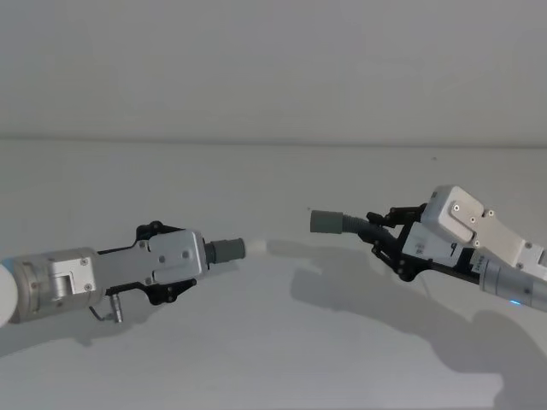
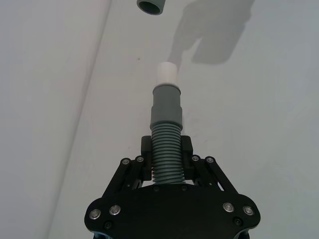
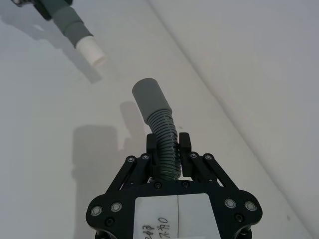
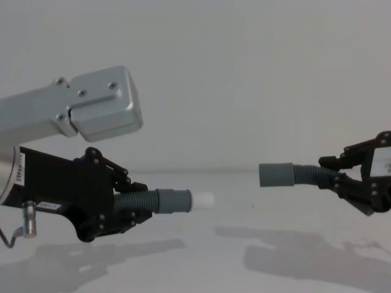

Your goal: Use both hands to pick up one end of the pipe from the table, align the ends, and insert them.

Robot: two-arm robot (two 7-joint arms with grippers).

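Observation:
Both pipe pieces are held in the air above the white table [image 1: 256, 359]. My left gripper [image 1: 195, 260] is shut on the corrugated part of one piece, whose grey cuff [image 1: 224, 250] carries a white tip [image 1: 255, 248] pointing right. My right gripper [image 1: 386, 232] is shut on the other piece, whose open grey cuff [image 1: 326, 222] points left. The two ends face each other across a gap, the right one a little higher in the chest view: white tip [image 4: 203, 199], open cuff [image 4: 276, 174]. In the left wrist view the white tip [image 2: 167, 73] points toward the far cuff [image 2: 149, 6].
Shadows of the arms and hoses fall on the table under them. A pale wall [image 1: 273, 68] rises behind the table's far edge.

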